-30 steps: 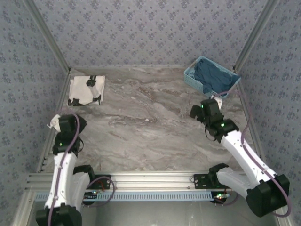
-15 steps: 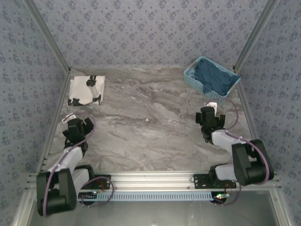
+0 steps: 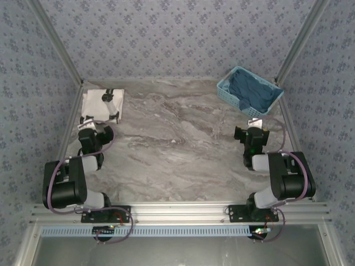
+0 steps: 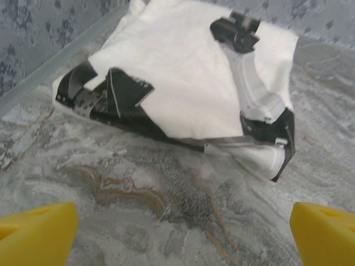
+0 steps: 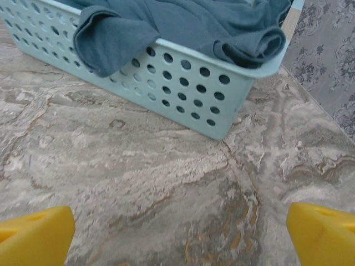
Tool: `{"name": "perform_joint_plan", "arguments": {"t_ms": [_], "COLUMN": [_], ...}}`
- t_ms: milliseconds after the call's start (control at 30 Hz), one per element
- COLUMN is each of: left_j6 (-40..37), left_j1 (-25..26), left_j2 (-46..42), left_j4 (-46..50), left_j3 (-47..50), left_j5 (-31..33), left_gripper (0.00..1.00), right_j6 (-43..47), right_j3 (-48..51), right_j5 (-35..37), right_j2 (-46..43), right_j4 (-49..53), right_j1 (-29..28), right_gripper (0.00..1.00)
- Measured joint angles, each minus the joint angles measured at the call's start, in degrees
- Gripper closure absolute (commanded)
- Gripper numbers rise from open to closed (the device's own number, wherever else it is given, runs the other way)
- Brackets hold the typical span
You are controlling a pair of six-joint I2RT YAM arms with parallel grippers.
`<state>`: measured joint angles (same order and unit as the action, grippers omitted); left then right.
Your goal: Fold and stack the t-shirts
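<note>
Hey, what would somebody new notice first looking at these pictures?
A folded white shirt with black patches lies in the far left corner of the table. At the far right, a light-blue basket holds crumpled dark blue cloth. The left claw, open, faces the shirt; the right claw, open, faces the basket.

My left fingers (image 4: 39, 235) and right fingers (image 5: 321, 233) look like smooth, matt yellow plastic. The desk (image 4: 138, 194) has a marble-patterned face, smooth with a dull sheen. The folded t-shirt (image 4: 183, 83) is soft white cloth with black printed patches. The basket (image 5: 188, 83) is smooth pale-blue perforated plastic; the teal cloth (image 5: 183, 22) in it is matt and limp. The rail (image 3: 166, 210) looks like bare metal.
</note>
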<state>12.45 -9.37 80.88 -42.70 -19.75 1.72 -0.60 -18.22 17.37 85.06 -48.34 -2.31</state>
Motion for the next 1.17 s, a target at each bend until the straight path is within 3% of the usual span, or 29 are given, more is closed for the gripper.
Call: {"name": "perform_joint_plan", "arguments": {"t_ms": [133,233,533,1167], "left_j6": [-1.0,-2.1,-5.7,-7.1], "left_j1": [2.3,4.0,6.2,7.5], "left_j2": [1.1,7.1,7.3,7.3], "left_j4": [-12.4,-19.3,-11.5,-7.8], "left_j3": [7.1,9.4,-1.4,-1.6], "left_j5": [2.6,3.7,3.6,5.8], "left_gripper": [0.02,0.02,0.02,0.02], "right_j6": [0.3,-0.2,-1.5,-0.4], "right_j3": [5.3,7.2,-0.9,-1.4], "right_j5": [-0.8,-1.6,-2.1,-4.9], "right_j2": [4.0,4.7,3.9,3.9], "right_j4": [-12.0,-14.2,-8.6,-5.3], "right_j1": [0.1,0.5,1.9,2.0], "right_gripper": [0.0,0.0,0.0,0.0]}}
